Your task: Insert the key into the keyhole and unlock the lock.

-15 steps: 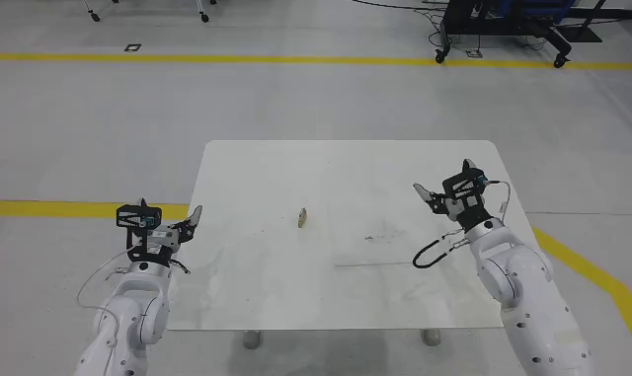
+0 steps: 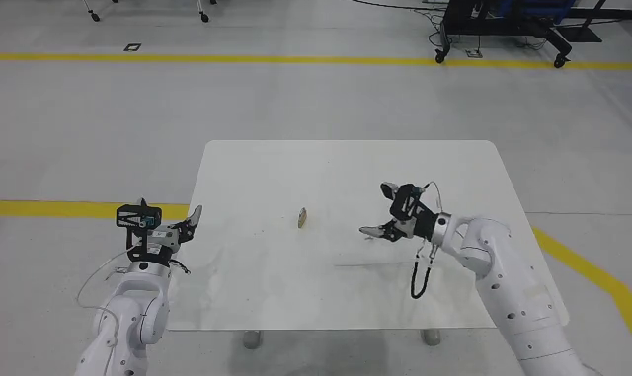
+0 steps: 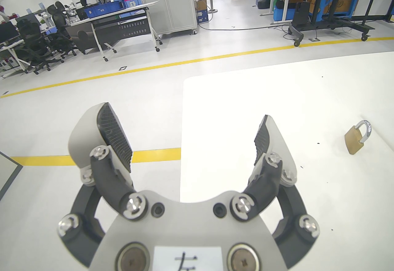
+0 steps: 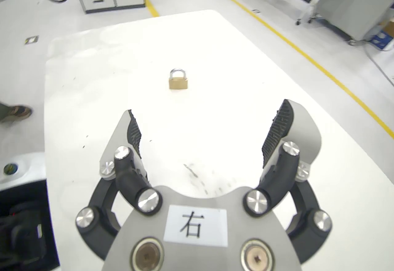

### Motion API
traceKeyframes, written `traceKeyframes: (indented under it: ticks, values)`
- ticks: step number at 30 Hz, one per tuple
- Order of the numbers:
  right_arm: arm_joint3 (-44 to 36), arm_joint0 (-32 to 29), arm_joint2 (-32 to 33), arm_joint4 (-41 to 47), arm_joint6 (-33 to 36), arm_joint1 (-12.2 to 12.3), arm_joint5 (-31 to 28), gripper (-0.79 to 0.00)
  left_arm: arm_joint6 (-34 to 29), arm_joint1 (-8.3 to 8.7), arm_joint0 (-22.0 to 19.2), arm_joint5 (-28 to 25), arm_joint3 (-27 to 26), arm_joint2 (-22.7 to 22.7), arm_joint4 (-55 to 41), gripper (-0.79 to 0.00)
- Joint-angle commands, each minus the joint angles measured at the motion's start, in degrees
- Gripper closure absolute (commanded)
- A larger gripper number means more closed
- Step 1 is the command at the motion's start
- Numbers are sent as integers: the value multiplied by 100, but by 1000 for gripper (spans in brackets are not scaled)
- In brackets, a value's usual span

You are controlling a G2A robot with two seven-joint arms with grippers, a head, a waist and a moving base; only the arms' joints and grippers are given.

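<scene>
The padlock (image 2: 302, 216) (image 3: 357, 138) (image 4: 178, 79) — brass body, silver shackle seated in the body — rests near the middle of the white bench (image 2: 346, 169), with nothing touching it. The right hand (image 2: 376, 210) (image 4: 207, 109) is positioned above the bench surface on the robot's right side of the padlock, aimed toward it but well apart, fingers spread wide and empty. The left hand (image 2: 168, 216) (image 3: 184, 118) is positioned at the bench's left edge, mostly over the floor — fingers likewise spread, gripping nothing.
</scene>
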Motion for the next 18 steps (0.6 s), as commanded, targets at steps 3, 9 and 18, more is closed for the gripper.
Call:
traceKeyframes:
  ticks: [3,9,18]
  values:
    - [466,402,-185,43,103,35,-466,-785,0,0,0,0,0,0,0,-785]
    - [540,418,-282,-282,235,286,-466,-757,0,0,0,0,0,0,0,-785]
    - [986,763,-953,-363,1099,326,-466,-243,0,0,0,0,0,0,0,-785]
